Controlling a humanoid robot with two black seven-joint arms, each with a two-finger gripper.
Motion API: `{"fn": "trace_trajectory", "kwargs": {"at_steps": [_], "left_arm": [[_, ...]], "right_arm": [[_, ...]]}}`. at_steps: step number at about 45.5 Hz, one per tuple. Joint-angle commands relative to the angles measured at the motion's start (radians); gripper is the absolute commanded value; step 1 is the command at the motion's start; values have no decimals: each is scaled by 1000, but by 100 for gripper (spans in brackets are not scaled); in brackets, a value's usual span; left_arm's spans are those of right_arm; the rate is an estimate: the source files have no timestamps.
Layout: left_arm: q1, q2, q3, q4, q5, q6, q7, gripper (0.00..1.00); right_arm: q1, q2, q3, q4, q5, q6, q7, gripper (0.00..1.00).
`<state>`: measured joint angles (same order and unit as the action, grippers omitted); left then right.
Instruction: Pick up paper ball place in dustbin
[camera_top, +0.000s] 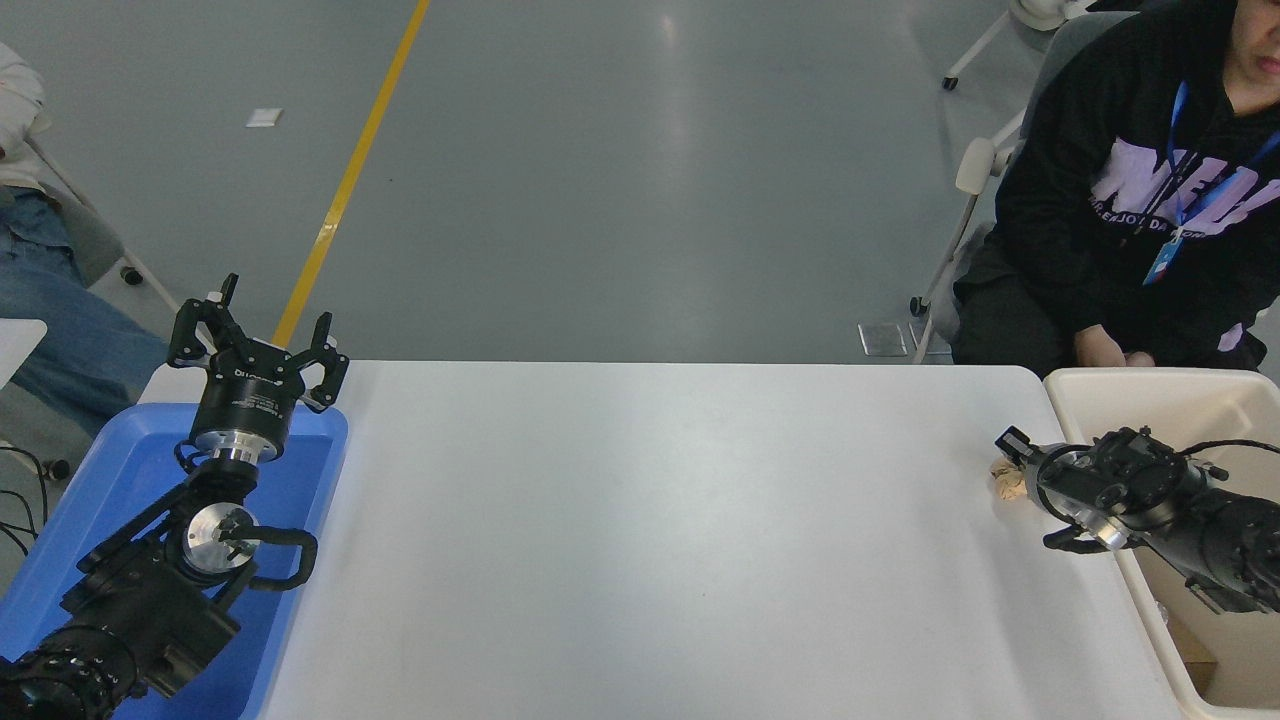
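Note:
The paper ball (1004, 481), a small tan-brown wad, lies on the white table (640, 520) near its right edge, partly hidden by my right gripper (1032, 492). The right gripper comes in from over the dustbin and is open. One finger (1013, 442) is beyond the ball and the other (1066, 543) is on the near side, so the ball sits between them. The cream-beige dustbin (1150, 379) stands just right of the table, under the right arm. My left gripper (258, 335) is parked open at the far left.
A shallow blue tray (120, 470) sits under the left arm at the table's left end. A person in a black hoodie (1130, 200) sits behind the dustbin, hands (1100, 350) near its far rim. Another person in jeans (60, 320) sits at far left.

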<state>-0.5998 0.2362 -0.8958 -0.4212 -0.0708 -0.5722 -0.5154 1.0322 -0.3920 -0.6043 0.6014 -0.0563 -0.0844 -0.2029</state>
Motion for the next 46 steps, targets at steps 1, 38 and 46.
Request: {"fn": "trace_trajectory", "kwargs": {"at_steps": [1,38,46], "left_arm": [[0,0,0,-1,0,0,1,99],[0,0,0,-1,0,0,1,99],[0,0,0,-1,0,0,1,99]], "right_arm": [[215,-134,-201,282,9,5,11,0],[1328,-291,-643,805,9,795,79,0],[1471,-288,-647,863,9,870,77,0]]}}
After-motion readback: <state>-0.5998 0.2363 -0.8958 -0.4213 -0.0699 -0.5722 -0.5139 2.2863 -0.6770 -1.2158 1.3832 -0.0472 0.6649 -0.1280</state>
